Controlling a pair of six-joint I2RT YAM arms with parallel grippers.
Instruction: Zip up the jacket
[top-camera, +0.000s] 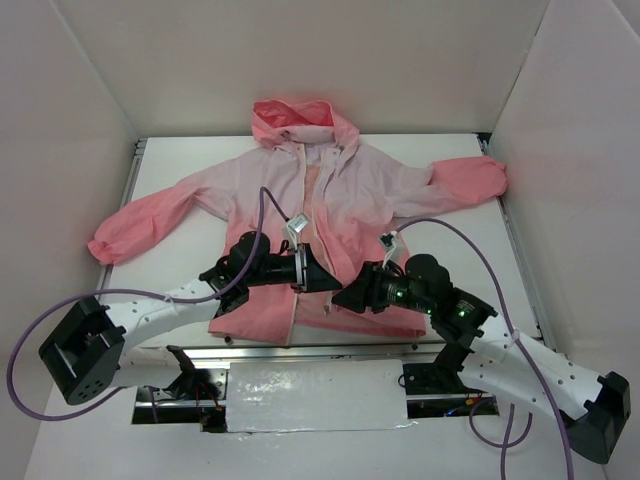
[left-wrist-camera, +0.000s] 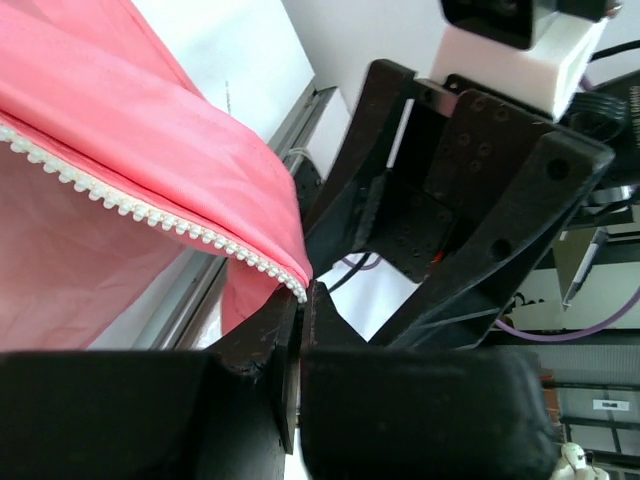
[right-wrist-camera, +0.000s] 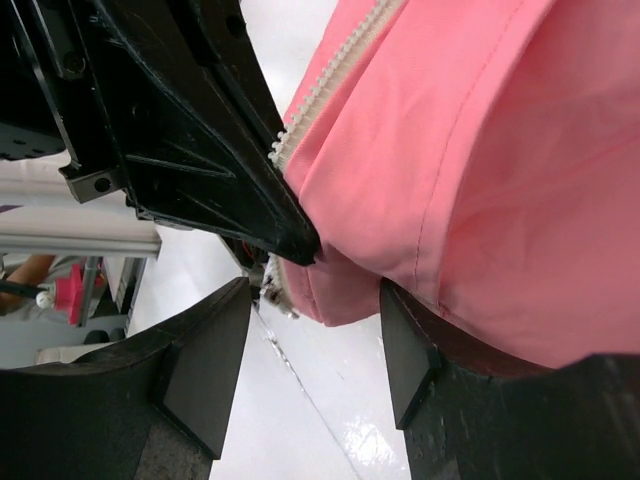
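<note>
The jacket (top-camera: 330, 200) lies flat on the table with its hood at the far end and its front partly open. The white zipper teeth (left-wrist-camera: 130, 205) run down one pink front edge to my left gripper (left-wrist-camera: 302, 295), which is shut on the bottom end of that edge near the hem. My left gripper (top-camera: 328, 277) and right gripper (top-camera: 348, 297) meet tip to tip over the lower front. My right gripper (right-wrist-camera: 310, 350) is open, and the coral hem corner (right-wrist-camera: 345, 290) hangs just above the gap between its fingers (right-wrist-camera: 200, 370). A small zipper end piece (right-wrist-camera: 275, 290) shows beside the left fingertip.
White walls box in the table on three sides. A metal rail (top-camera: 300, 352) runs along the near table edge, with a white panel (top-camera: 315, 395) below it. Purple cables (top-camera: 262, 215) loop over both arms. The sleeves spread to the left (top-camera: 125, 235) and right (top-camera: 465, 180).
</note>
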